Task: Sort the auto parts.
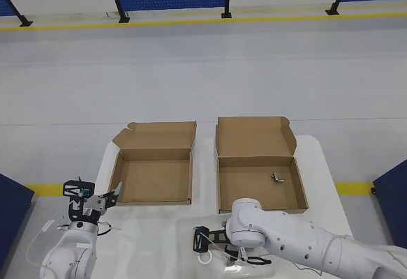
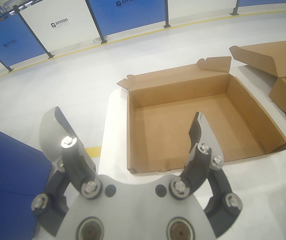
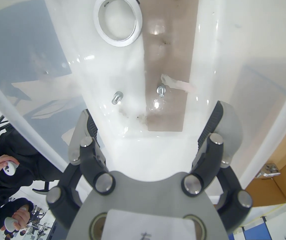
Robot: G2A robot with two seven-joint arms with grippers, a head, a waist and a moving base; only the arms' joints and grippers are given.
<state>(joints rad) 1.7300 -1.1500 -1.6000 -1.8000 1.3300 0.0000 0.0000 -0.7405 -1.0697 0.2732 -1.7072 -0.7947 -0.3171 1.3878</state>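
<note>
**Stock record: auto parts sort**

1. Empty carton (image 1: 154, 181): lid folded back, nothing inside. It is used as the reference for every entry below.
2. Second carton (image 1: 248, 190): set just beside the empty carton, on the right arm's side. 1 small metal bracket (image 1: 278, 177) is lodged in it, towards the wall away from the empty carton.
3. Clear tub (image 3: 232, 51): kept nearer the robot than the empty carton, past its right-arm corner. Its contents are 1 pale ring (image 3: 118, 17), 1 stud (image 3: 117, 97) and a 2nd stud (image 3: 161, 91).
4. Left gripper (image 2: 127, 113): spread wide, nothing held, hung just off the empty carton's near corner.
5. Right gripper (image 3: 153, 112): spread wide, nothing held, poised at the clear tub and aimed towards the studs.

**Progress:** judged early. 1 part is sorted and 3 are left in the tub. Nothing has been placed in the empty carton.
</note>
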